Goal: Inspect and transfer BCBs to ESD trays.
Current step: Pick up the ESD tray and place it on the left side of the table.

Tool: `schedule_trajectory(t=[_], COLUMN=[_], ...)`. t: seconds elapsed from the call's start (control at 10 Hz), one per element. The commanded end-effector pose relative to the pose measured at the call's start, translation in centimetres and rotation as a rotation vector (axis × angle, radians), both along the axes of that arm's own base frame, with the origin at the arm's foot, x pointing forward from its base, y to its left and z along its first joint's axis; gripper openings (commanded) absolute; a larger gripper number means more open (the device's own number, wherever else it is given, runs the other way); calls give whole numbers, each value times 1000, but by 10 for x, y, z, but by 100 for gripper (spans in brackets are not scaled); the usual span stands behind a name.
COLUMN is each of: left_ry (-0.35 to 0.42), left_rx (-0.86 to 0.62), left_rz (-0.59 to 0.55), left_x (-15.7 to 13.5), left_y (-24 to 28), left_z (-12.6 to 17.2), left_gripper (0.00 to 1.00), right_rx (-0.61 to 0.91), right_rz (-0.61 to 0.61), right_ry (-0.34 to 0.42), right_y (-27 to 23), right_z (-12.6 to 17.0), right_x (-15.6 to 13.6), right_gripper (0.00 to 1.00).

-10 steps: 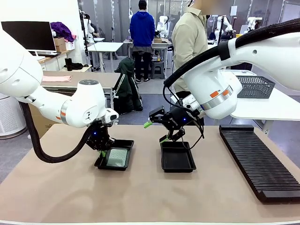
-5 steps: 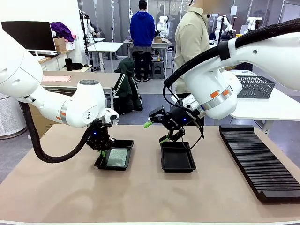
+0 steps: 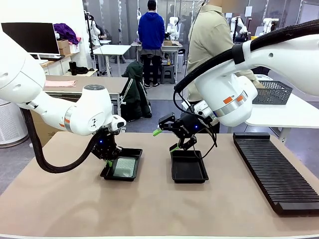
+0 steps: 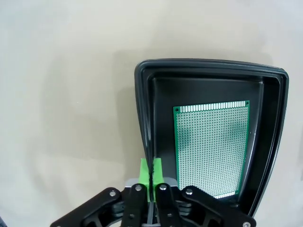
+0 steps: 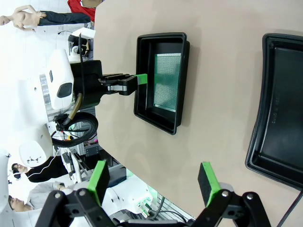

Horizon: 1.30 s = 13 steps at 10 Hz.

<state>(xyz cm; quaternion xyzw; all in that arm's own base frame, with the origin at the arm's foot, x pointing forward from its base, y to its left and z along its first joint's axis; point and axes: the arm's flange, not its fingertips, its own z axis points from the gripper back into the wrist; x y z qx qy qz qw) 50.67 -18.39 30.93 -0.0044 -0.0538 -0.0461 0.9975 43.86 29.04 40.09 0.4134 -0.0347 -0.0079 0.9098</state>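
Left gripper (image 4: pixel 151 166) of mine is clamped on the rim of the left-hand ESD tray (image 4: pixel 208 66). Its green pads (image 4: pixel 145 170) are pinched together over the tray's side wall at bottom centre of the left wrist view. One BCB (image 4: pixel 212 147) lies flat on that tray's floor, toward the right wall in that view, hole grid up, with a row of pale pads along its upper edge. My right gripper (image 5: pixel 154 182) has its jaws spread wide. In the front view it hangs at mid-frame above the table (image 3: pixel 149 209), near the far left corner of the second ESD tray (image 3: pixel 188 169). Both trays sit flat on the table, side by side and apart, one left of centre and one at centre. Slotted black rack (image 3: pixel 274 172) lies along the right side of the frame. Person (image 3: pixel 209 45) stands at the far side, upper middle.
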Motion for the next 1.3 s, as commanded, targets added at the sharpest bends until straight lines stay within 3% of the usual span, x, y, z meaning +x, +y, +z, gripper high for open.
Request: schedule_trajectory(t=[0.0,0.5,1.2], left_ry=[0,-2,-20], left_rx=[0,-44,-87], left_rz=[0,16,37], left_x=[0,-5,-21], left_y=[0,63,171], left_z=[0,20,26], left_gripper=[3,3,3], right_rx=[-3,-3,-3], right_rz=[-16,-16,-16], right_ry=[3,3,3], right_y=[1,1,1], right_z=[0,0,0], right_x=[0,0,0], right_gripper=[100,100,100])
